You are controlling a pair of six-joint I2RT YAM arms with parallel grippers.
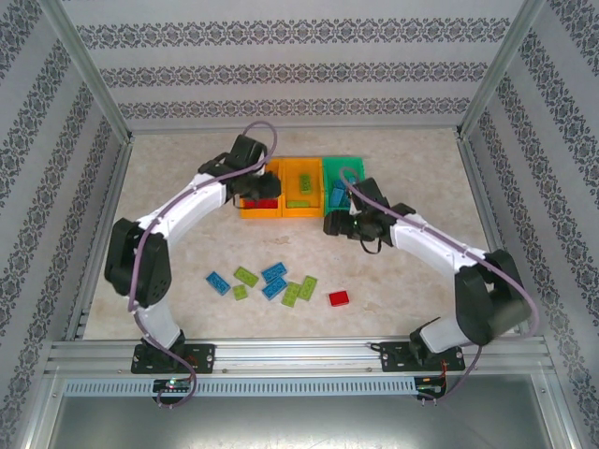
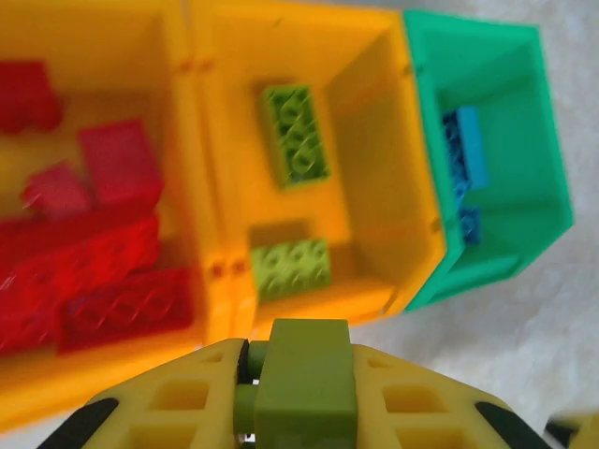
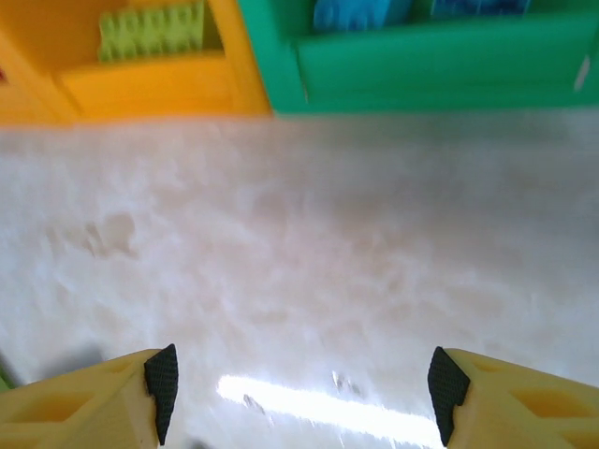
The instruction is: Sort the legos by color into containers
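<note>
Three joined containers stand in a row: an orange bin (image 2: 94, 28) holding red legos (image 2: 94, 262), an orange bin (image 2: 374, 168) with two lime green legos (image 2: 298, 133), and a green bin (image 2: 524, 140) with blue legos (image 2: 463, 154). My left gripper (image 2: 301, 374) is shut on a lime green lego (image 2: 304, 393), hovering at the near edge of the two orange bins. My right gripper (image 3: 301, 393) hangs open over bare table just in front of the green bin (image 3: 440, 65), nothing between its pads (image 3: 163, 383).
Several loose legos lie on the near table: blue (image 1: 218, 282), lime green (image 1: 246, 275) and one red (image 1: 339, 298). Both arms arch over the table's middle. The cell's patterned walls and metal frame (image 1: 281, 351) close the table in.
</note>
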